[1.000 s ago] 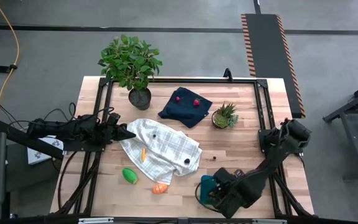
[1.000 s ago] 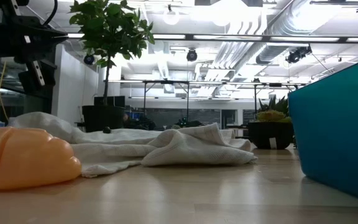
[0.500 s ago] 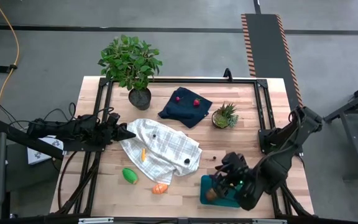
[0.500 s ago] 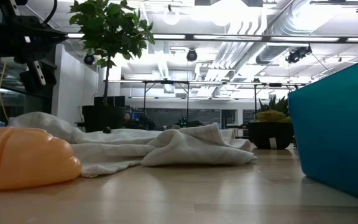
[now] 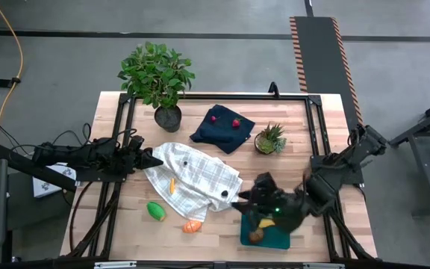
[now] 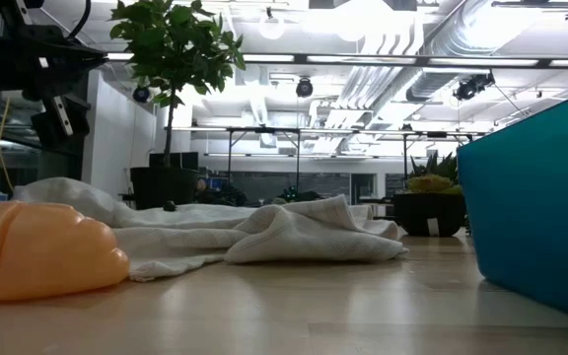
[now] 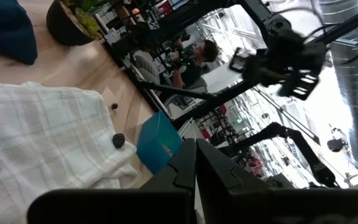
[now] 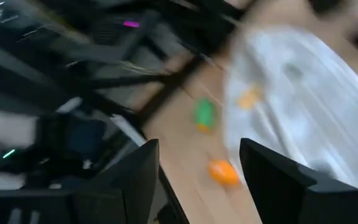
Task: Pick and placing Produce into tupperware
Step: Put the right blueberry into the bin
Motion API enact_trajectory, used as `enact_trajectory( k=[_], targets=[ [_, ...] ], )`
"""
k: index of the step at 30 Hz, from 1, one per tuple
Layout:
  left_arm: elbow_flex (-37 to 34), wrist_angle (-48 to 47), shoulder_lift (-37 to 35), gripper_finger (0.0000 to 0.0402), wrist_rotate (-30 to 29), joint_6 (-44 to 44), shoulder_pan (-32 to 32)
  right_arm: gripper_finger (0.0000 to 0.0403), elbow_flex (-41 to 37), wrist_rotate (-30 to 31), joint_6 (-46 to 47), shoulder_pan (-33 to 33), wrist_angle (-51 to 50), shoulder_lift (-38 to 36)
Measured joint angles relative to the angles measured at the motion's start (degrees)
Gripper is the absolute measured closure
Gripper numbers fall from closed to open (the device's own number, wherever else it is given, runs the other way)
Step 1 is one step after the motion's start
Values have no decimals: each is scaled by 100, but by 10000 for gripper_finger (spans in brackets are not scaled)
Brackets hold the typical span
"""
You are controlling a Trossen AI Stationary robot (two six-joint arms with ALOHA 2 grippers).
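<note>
Produce lies scattered over the table: a green piece point(image 5: 155, 211) and an orange piece point(image 5: 192, 226) on the bare wood at the near left, a small orange bit point(image 5: 172, 185) on the checked cloth point(image 5: 200, 175), and two red berries point(image 5: 225, 120) on the dark navy cloth point(image 5: 222, 128) at the far side. One brown round item point(image 5: 255, 236) already sits inside the teal tupperware point(image 5: 278, 240) at the near right edge.

The right gripper point(image 5: 246, 203) is moving fast high above the tupperware's left side, its fingers spread and holding nothing; its wrist camera looks toward the green and orange pieces. The left gripper point(image 5: 154, 160) waits at the checked cloth's left edge, clenched shut and empty.

By the look of it, one drop is done and the right arm is heading for the next pick. That move likely calls for reaching left to the orange piece, lowering with fingers spread astride it, then closing before carrying it back to the container.
</note>
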Motion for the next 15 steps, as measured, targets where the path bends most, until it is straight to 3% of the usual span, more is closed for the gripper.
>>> enact_trajectory(
  k=[2, 5, 12, 15],
  targets=[
    [-2, 0, 0, 401, 0, 0, 0, 187, 0, -208, -1250, -192, 841, -1],
    [-2, 2, 0, 401, 23, -2, 0, 187, 0, -333, -2251, -541, 1203, -56],
    [0, 61, 0, 401, 331, -46, 0, 187, -2, -490, -2544, -1079, -9, -640],
    [-2, 68, 0, 401, 345, -49, 0, 187, -4, -202, -2605, -997, -363, -930]
  ],
)
